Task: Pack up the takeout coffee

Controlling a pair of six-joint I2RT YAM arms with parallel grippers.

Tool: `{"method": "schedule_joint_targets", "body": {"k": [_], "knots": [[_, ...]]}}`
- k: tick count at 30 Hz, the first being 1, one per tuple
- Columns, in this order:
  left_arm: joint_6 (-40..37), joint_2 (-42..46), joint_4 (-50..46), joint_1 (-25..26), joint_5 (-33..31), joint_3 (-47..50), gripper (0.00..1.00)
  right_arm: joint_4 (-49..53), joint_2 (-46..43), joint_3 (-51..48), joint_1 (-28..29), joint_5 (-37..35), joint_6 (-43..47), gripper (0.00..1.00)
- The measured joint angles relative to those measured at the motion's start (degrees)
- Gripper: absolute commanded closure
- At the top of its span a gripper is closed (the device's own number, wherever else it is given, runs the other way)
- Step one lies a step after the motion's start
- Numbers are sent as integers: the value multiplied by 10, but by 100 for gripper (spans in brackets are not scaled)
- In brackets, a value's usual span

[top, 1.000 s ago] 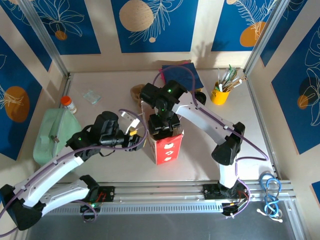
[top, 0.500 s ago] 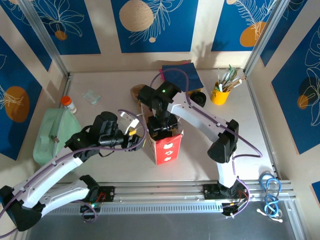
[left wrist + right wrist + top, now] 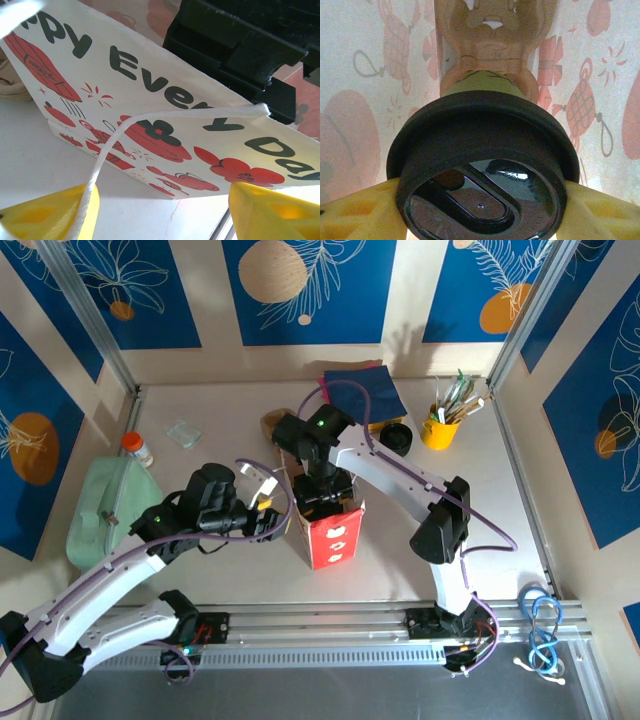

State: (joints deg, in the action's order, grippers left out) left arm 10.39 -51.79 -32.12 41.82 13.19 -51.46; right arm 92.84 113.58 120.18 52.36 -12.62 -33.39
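Inside red-and-white paper gift bag: black-lidded takeout coffee cup, pinched by right gripper — seemingly above brown pulp carrier. Beside bag, left gripper spread wide at white cord handle.

1. A yellow pot of utensils stood at the far right.
2. A blue cloth lay far back, left of the pot.
3. An orange-capped bottle stood just beyond a green bag at the left.
4. A blue cable lay coiled at the near right.

Overhead view facing down, 2 wrist views close, all sharing bag
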Motion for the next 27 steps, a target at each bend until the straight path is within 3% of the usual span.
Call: {"method": "schedule_joint_targets", "body": {"k": [27], "knots": [[0,0,0,0,-10,2,31,0,-17,-30,14,0,-42,46]]}}
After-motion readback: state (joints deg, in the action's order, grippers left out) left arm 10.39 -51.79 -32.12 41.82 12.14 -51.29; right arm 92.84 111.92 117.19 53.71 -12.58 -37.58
